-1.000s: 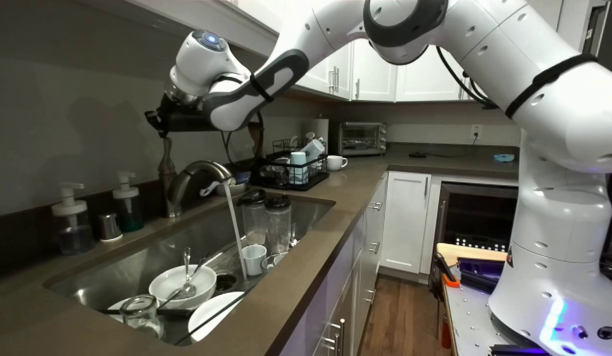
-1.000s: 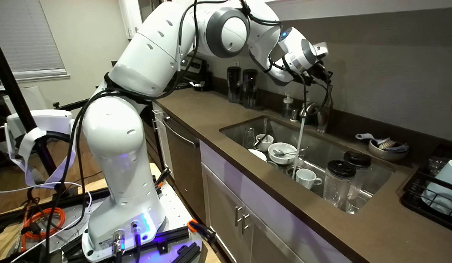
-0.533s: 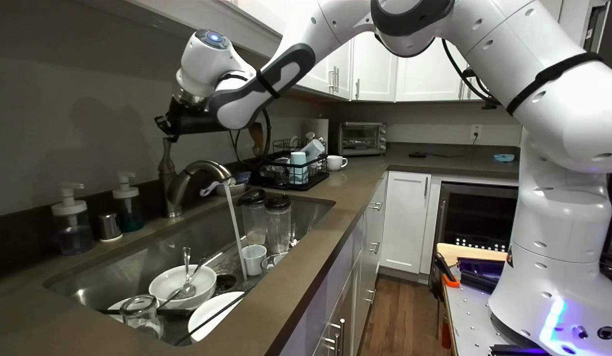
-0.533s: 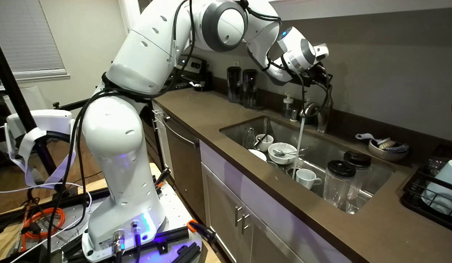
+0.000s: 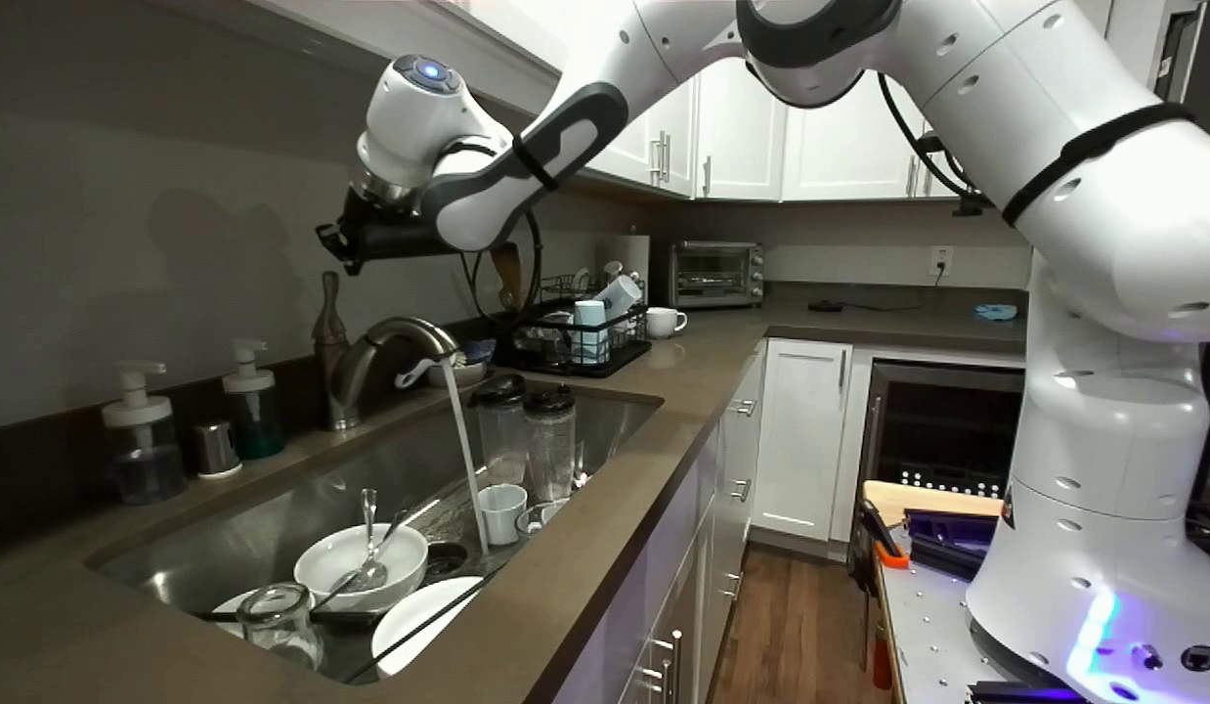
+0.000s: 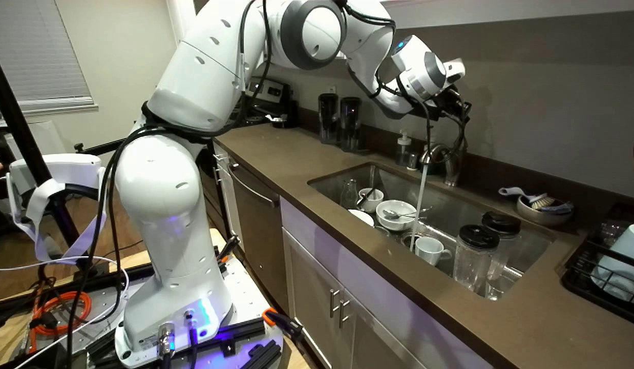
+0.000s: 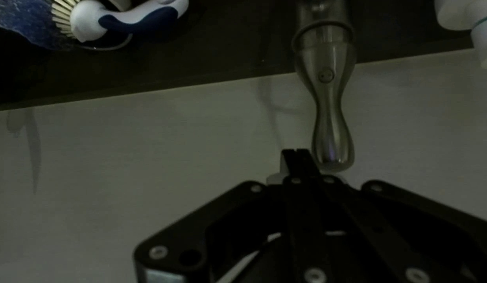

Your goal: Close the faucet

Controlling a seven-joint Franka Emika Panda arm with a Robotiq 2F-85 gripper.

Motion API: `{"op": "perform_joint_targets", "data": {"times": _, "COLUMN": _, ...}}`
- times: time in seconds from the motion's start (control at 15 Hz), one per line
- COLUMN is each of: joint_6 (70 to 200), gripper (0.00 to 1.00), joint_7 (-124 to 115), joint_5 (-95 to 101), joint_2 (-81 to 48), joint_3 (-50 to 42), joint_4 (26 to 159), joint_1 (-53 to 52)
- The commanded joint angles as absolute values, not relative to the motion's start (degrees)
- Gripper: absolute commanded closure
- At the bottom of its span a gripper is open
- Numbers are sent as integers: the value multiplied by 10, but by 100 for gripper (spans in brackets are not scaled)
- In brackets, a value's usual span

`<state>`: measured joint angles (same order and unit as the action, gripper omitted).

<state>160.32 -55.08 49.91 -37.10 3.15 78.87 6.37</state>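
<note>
Dark worktop (image 5: 698, 376) runs below a grey wall (image 5: 107, 254), the sink (image 5: 273, 528) let into it. Above, the arm (image 5: 957, 68) arches across, end bent down over the faucet (image 5: 356, 370) behind the sink, water (image 5: 464, 450) running. Claw (image 7: 296, 151) found clenched on nothing, near the raised lever (image 7: 331, 122); no contact apparent. Recommended: square it to the lever's tip, push gently, probably away from the wall, until flow stops.
</note>
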Motion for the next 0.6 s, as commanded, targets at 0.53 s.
{"op": "perform_joint_targets", "data": {"times": 0.53, "joint_6": 1619, "gripper": 97, "joint_7": -565, "joint_5": 511, "joint_2": -381, "joint_3": 20, "joint_4": 747, "joint_1": 37}}
